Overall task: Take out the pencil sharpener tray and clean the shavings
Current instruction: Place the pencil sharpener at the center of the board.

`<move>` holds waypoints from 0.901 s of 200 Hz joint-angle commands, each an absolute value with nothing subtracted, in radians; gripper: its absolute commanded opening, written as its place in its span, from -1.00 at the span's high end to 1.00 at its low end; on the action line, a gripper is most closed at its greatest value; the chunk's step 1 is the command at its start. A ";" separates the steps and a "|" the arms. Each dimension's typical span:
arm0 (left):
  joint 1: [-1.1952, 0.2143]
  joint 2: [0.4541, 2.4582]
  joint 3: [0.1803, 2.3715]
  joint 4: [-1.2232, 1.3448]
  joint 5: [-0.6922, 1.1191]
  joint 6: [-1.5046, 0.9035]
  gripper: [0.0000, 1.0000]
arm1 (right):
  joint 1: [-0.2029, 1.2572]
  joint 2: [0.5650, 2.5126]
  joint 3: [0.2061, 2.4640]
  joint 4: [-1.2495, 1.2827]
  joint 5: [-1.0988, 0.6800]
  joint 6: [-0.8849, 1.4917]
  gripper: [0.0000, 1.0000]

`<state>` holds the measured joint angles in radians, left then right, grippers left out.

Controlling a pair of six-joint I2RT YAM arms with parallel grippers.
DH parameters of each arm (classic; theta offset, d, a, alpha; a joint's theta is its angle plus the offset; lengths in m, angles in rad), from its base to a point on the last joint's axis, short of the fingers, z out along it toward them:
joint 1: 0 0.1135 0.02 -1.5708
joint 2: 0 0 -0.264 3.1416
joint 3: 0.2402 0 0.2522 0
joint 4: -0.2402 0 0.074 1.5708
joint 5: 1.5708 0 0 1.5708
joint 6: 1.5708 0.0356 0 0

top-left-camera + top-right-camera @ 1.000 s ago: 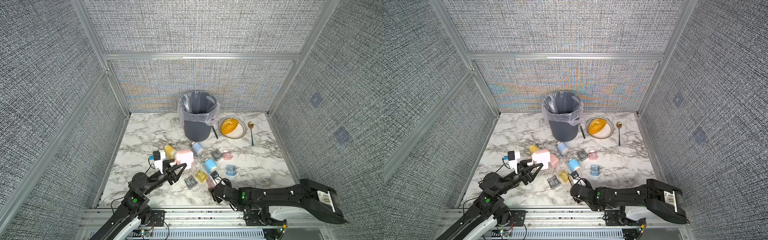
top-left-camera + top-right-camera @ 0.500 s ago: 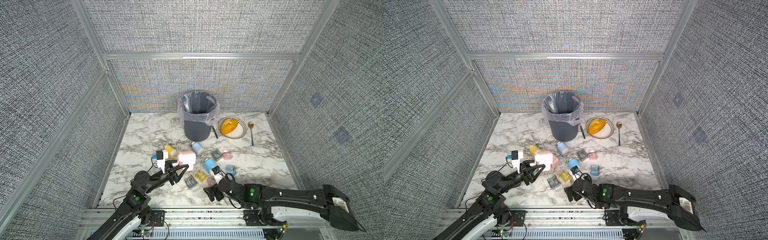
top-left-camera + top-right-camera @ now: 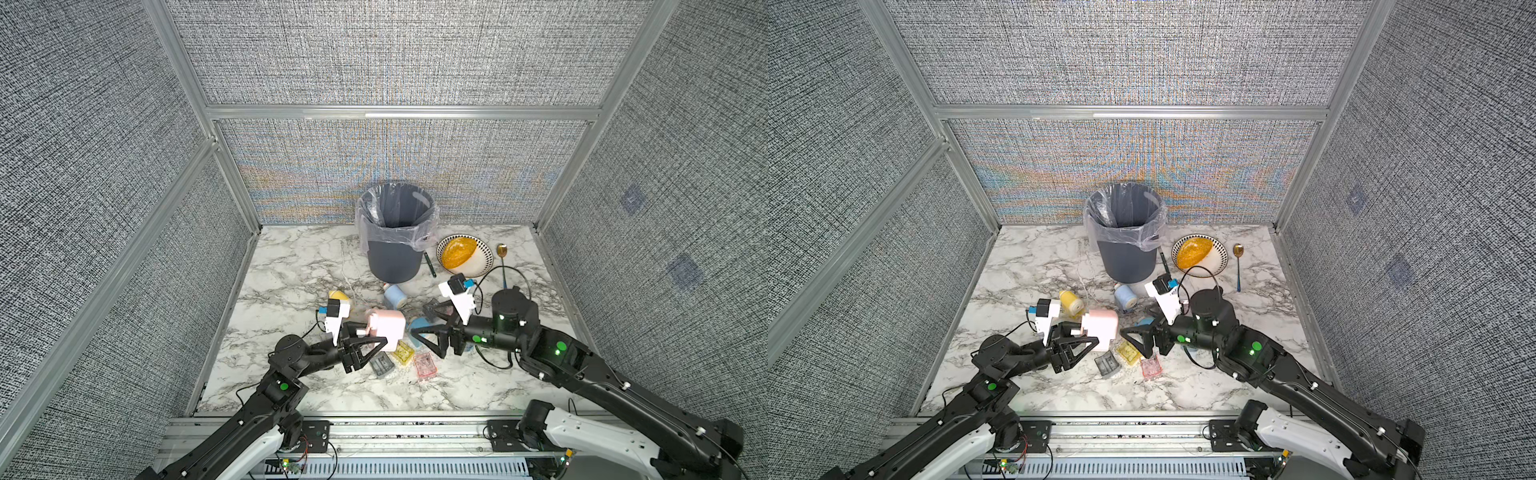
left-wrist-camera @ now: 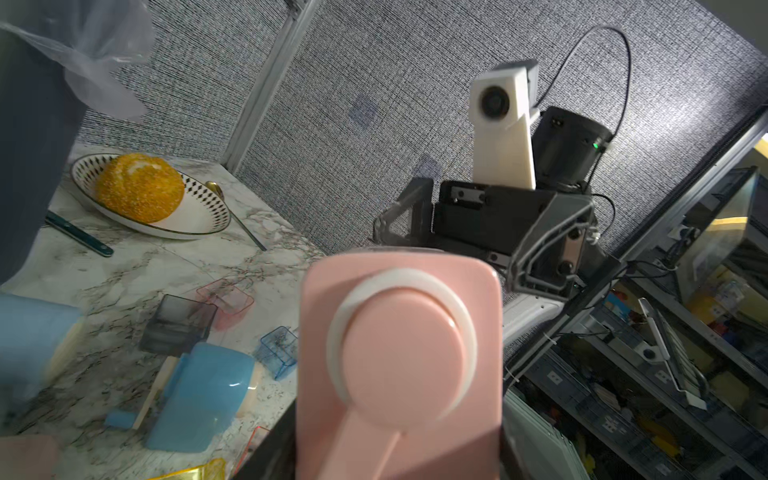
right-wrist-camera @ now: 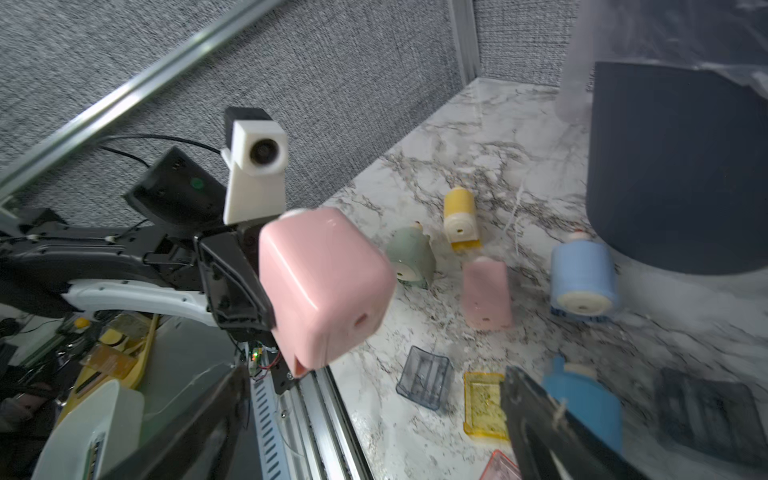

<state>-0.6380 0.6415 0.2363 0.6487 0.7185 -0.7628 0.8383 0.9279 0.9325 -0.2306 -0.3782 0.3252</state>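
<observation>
Gripping a pink, rounded-box plastic pencil sharpener (image 3: 386, 328) clear of the white marble-patterned desk (image 3: 299, 266), the left pincer (image 3: 365, 347) is clamped on the sharpener's sides. The crank end is turned toward that arm's own wrist camera. Opposite, the right pincer (image 3: 426, 343) stands with its jaws spread wide and nothing between them, just beside the sharpener but not touching it. The pencil hole faces the right wrist camera. Whether the sharpener's drawer is seated inside cannot be made out.

Below the raised sharpener, three small see-through plastic drawers lie loose on the marble, close together: a smoky grey tray (image 3: 382, 365), a yellow tray (image 3: 403, 351) and a pink tray (image 3: 424, 365). Fine pale specks, apparently the shavings (image 5: 484, 401), sit inside the yellow one.

A bright blue boxy sharpener (image 3: 417, 324) lies partly hidden under the right pincer. A pale blue barrel-shaped sharpener (image 3: 395, 296) rests on its side at the foot of the dark grey round bin (image 3: 395, 257), which is lined with a clear plastic bag. A small yellow sharpener (image 3: 338, 296) lies near the left arm's camera. Beside the bin sit a white patterned-rim plate (image 3: 482, 270) carrying an orange mound and a gold-bowled spoon (image 3: 503, 251).
</observation>
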 commanded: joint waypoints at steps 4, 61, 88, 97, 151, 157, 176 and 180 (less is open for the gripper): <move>-0.638 0.669 0.256 0.764 0.835 -0.788 1.00 | 0.778 0.999 1.000 -0.208 -0.713 0.294 -0.92; -0.639 0.717 0.259 0.851 0.896 -0.818 1.00 | 0.735 1.136 1.063 -0.174 -0.983 0.298 -0.71; -0.640 0.747 0.264 0.876 0.907 -0.826 1.00 | 0.740 1.179 1.062 -0.176 -1.036 0.294 -0.59; -0.643 0.756 0.268 0.880 0.909 -0.827 1.00 | 0.748 1.189 1.065 -0.176 -1.039 0.290 -0.55; -0.642 0.787 0.289 0.881 0.918 -0.822 1.00 | 0.784 1.225 1.092 -0.202 -1.038 0.250 -0.33; -0.643 0.792 0.291 0.882 0.919 -0.823 1.00 | 0.785 1.226 1.095 -0.208 -1.038 0.244 -0.25; -0.644 0.802 0.292 0.889 0.922 -0.827 1.00 | 0.789 1.232 1.099 -0.213 -1.043 0.235 -0.07; -0.644 0.803 0.293 0.889 0.922 -0.827 1.00 | 0.789 1.233 1.099 -0.213 -1.044 0.233 -0.07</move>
